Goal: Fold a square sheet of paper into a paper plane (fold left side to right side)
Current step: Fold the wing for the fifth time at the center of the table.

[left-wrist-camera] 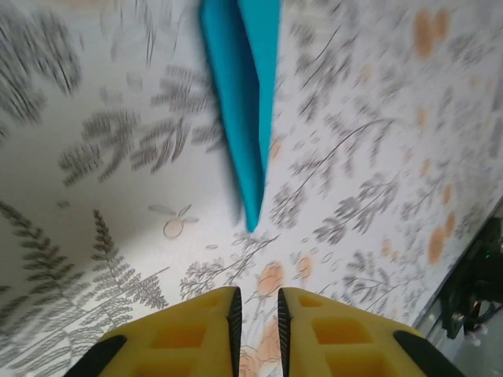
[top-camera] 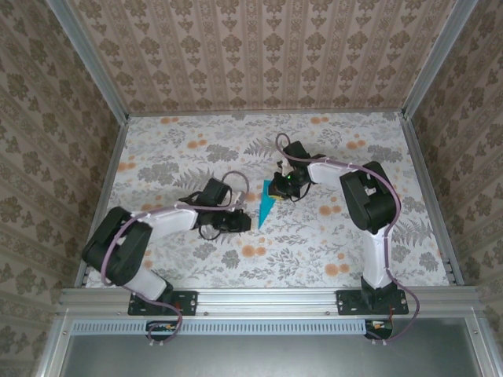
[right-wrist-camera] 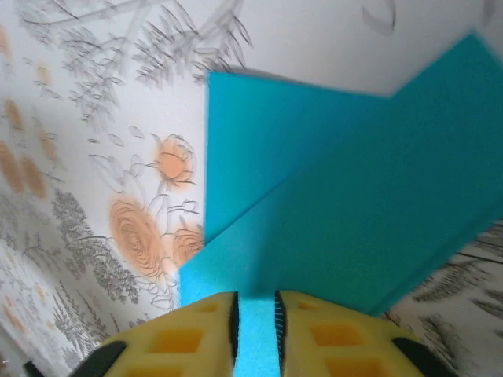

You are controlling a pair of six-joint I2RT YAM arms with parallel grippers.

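The paper plane (top-camera: pixel 266 206) is a narrow turquoise dart lying on the flowered table, its tip toward the near side. My left gripper (top-camera: pixel 242 223) sits just left of that tip. In the left wrist view the jaws (left-wrist-camera: pixel 259 292) stand slightly apart with only table between them, and the plane's point (left-wrist-camera: pixel 245 133) lies ahead, untouched. My right gripper (top-camera: pixel 280 185) hovers at the wide back end. In the right wrist view its yellow fingers (right-wrist-camera: pixel 255 297) stand a little apart, with the folded layers of the plane (right-wrist-camera: pixel 338 196) showing in the gap and beyond them.
The flowered table cloth (top-camera: pixel 330 243) spreads all around the plane. Metal rails (top-camera: pixel 428 188) and patterned walls enclose the table on the left, right and far sides. Cables loop from both wrists.
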